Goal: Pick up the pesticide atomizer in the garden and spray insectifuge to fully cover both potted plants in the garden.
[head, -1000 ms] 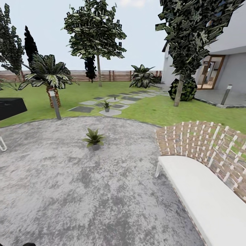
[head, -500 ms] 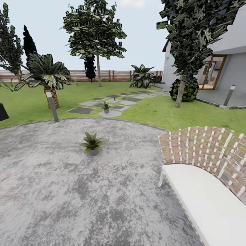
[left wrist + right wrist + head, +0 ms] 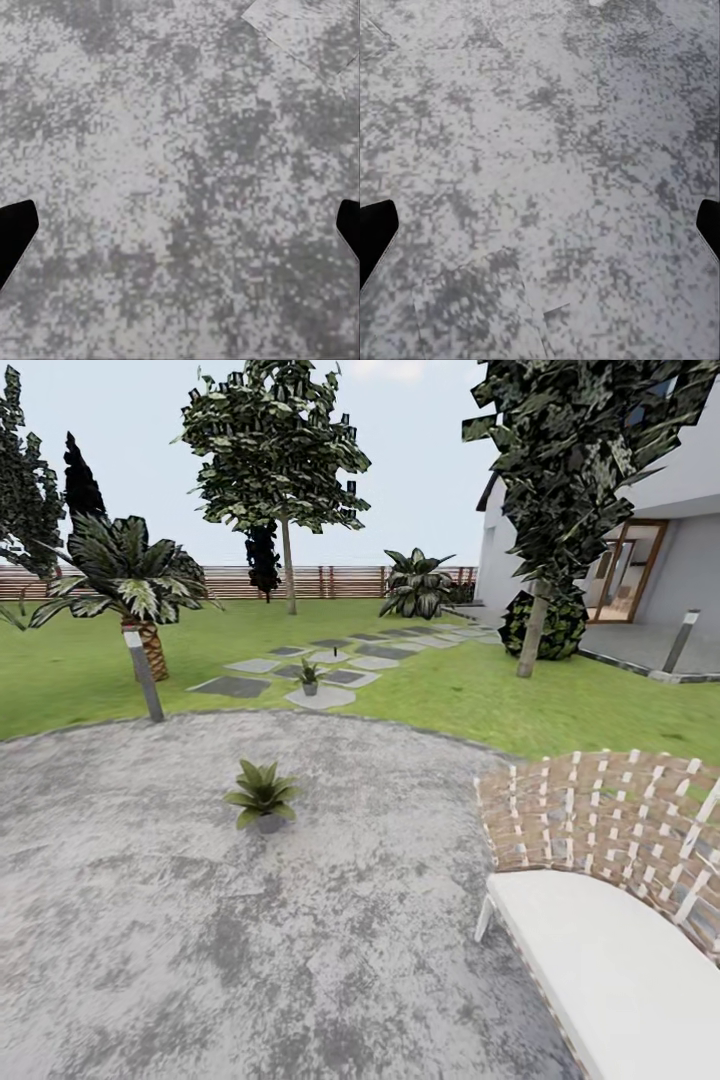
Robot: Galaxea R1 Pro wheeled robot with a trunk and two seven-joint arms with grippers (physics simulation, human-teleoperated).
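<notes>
One potted plant (image 3: 262, 796) stands on the round grey patio (image 3: 150, 920), a little left of centre in the head view. The other potted plant (image 3: 309, 676) sits farther off on a pale stepping stone in the lawn. Just beyond it a tiny slim dark upright thing (image 3: 334, 653) stands among the stones; it looks like the pesticide atomizer, too small to make out details. My left gripper (image 3: 180, 229) is open over bare paving, its dark fingertips (image 3: 15, 232) at the frame's edges. The right gripper (image 3: 540, 229) is open over paving too.
A white bench with a woven brown back (image 3: 610, 920) fills the near right. A palm (image 3: 130, 575) and a short grey post (image 3: 143, 675) stand at the patio's left edge. Trees, a round bush (image 3: 545, 625), a house and a slatted fence (image 3: 220, 582) lie beyond.
The whole head view has shifted: the bench sits lower and the black object at the left edge has left the picture. The nearer plant appears slightly lower and closer.
</notes>
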